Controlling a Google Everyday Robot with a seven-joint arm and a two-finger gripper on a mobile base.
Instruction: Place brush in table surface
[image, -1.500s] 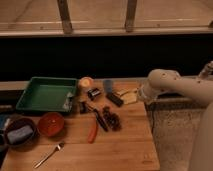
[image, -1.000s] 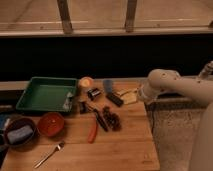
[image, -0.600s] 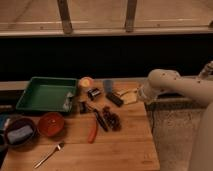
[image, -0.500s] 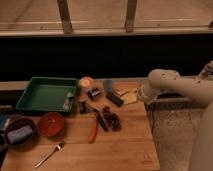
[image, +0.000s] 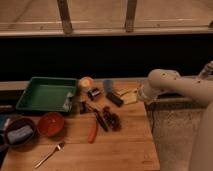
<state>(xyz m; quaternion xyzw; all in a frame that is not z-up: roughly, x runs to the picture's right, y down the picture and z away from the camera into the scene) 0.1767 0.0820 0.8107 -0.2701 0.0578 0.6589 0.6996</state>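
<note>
Camera view: brush lies flat on the wooden surface at frame centre, beside the orange carrot-shaped piece. The hand is at centre right; its opening cannot be told. Placement appears complete, so withdrawal probably comes next.

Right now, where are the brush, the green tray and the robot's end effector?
brush (image: 101, 121): camera view, middle of its black shaft.
green tray (image: 44, 94): camera view, bare part of its floor.
end effector (image: 131, 95): camera view, at the tip of the white arm (image: 165, 82), up and right of the brush.
</note>
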